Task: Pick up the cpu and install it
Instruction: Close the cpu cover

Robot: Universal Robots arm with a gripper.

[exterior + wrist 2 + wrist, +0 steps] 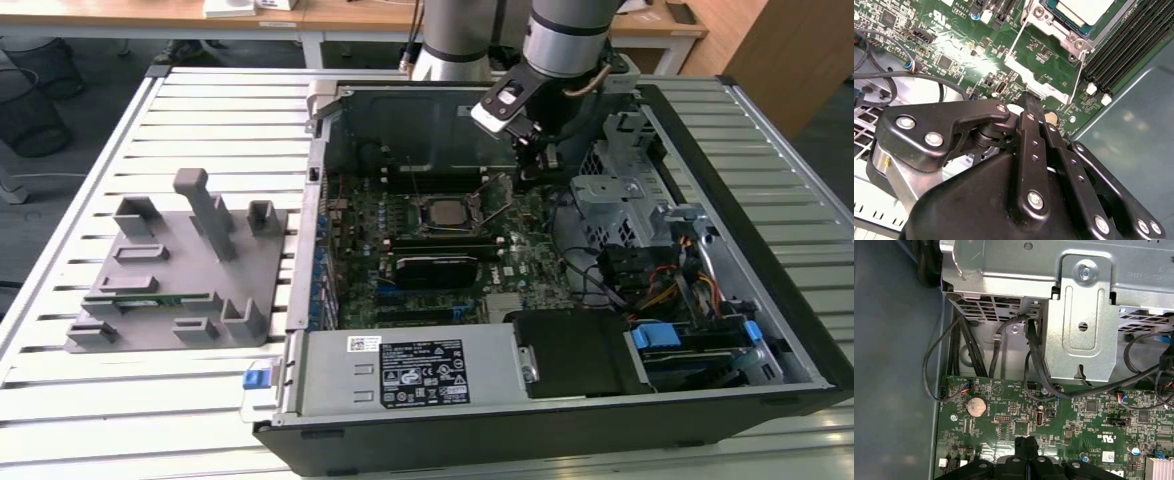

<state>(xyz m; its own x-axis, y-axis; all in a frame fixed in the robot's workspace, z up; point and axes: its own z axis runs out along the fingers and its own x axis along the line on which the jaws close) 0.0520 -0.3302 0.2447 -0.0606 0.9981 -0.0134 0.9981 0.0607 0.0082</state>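
The cpu (442, 211) lies flat in its socket in the middle of the motherboard (514, 265), silver top up, with the metal frame around it. In the second wrist view the cpu (1088, 7) sits at the picture's edge, and the socket's wire lever (1076, 75) runs along its side. My gripper (533, 177) hangs inside the open computer case, to the exterior view's right of the socket and apart from the chip. Its black fingers (1031, 104) are pressed together, shut on nothing, tips just above the green board beside the lever. The first wrist view has the same joined fingertips (1023, 442) over the board.
A grey metal drive cage (617, 190) and bundles of black cables (1034, 360) stand close by the gripper. Memory slots (1124, 45) flank the socket. A coin battery (975, 406) sits on the board. A grey plastic fixture (174, 270) holding a green memory stick (150, 297) stands on the slatted table outside the case.
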